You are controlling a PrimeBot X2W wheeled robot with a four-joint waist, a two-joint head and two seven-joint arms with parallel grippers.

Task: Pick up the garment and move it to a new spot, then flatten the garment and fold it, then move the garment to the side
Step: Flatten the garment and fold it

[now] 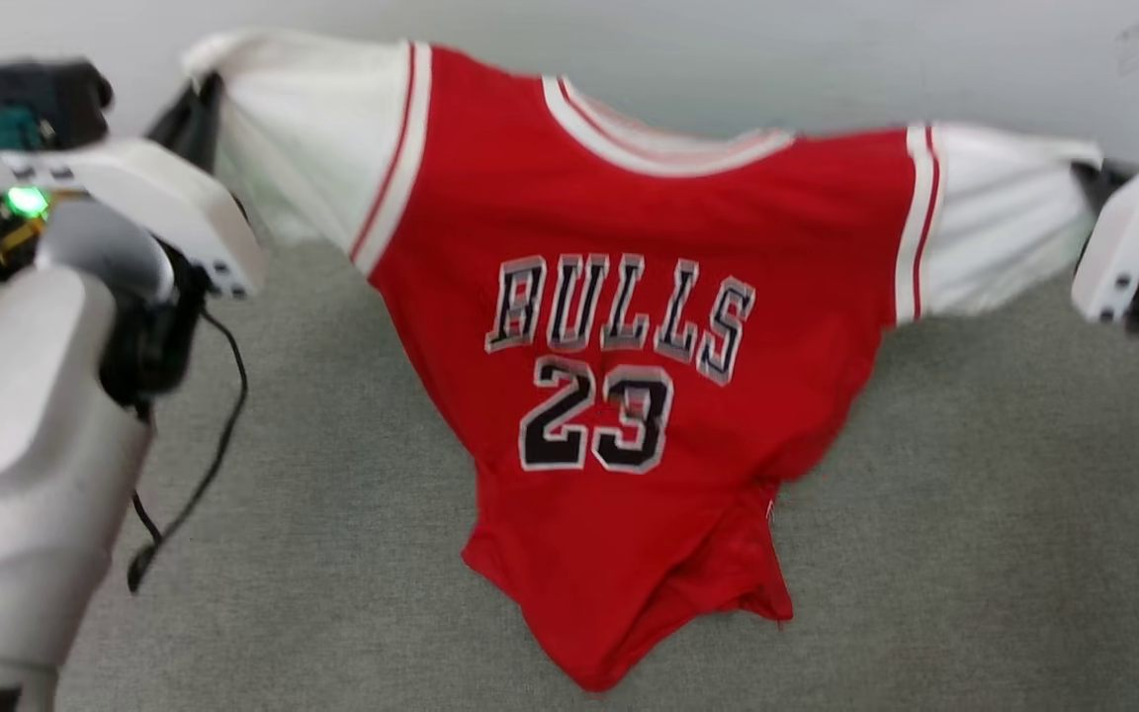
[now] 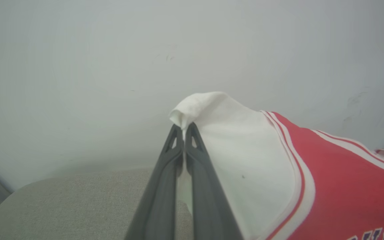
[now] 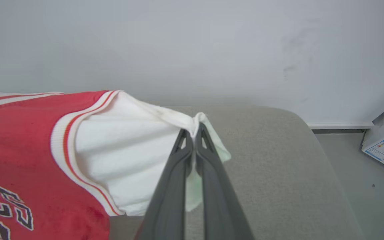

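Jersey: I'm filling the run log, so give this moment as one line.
jersey: stretched over grey surface | left gripper: shut on left sleeve | right gripper: shut on right sleeve | hem: hanging low

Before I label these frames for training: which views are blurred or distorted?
Head view: motion blur smears the red, white-sleeved basketball jersey, and a green light glares. Left wrist view: sharp, but the wide angle stretches the dark left tool. Right wrist view: sharp, soft even light, mild shadows in the sleeve folds.
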